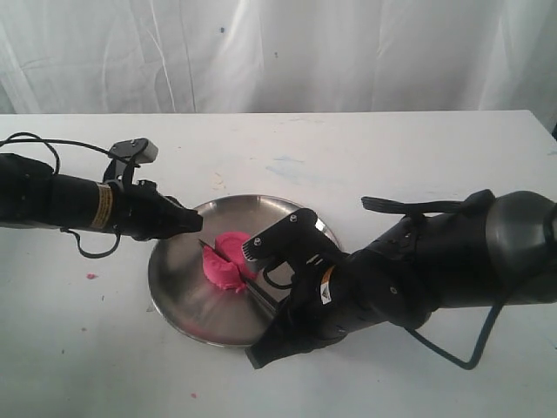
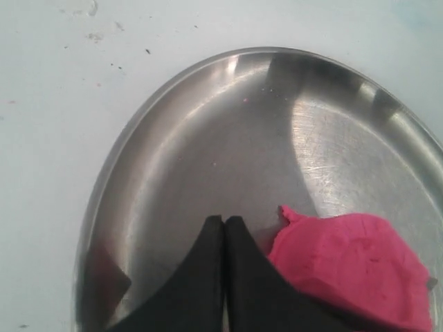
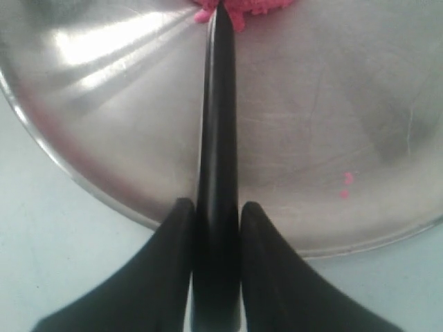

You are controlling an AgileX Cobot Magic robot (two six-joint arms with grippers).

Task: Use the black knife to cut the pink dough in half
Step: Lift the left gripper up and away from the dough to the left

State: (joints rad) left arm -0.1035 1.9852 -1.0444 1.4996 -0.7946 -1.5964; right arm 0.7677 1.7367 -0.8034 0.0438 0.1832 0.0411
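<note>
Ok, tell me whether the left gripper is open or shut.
Shut: the left gripper has its fingertips pressed together, holding nothing, beside the pink dough.

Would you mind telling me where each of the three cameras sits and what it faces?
Exterior view: raised, facing the white table and backdrop; both black arms show.
Left wrist view: behind the left gripper, its fingers together, looking down at the steel plate and pink dough.
Right wrist view: behind the right gripper, clamped on the black knife, whose tip meets the dough.
All three share the plate and dough.
</note>
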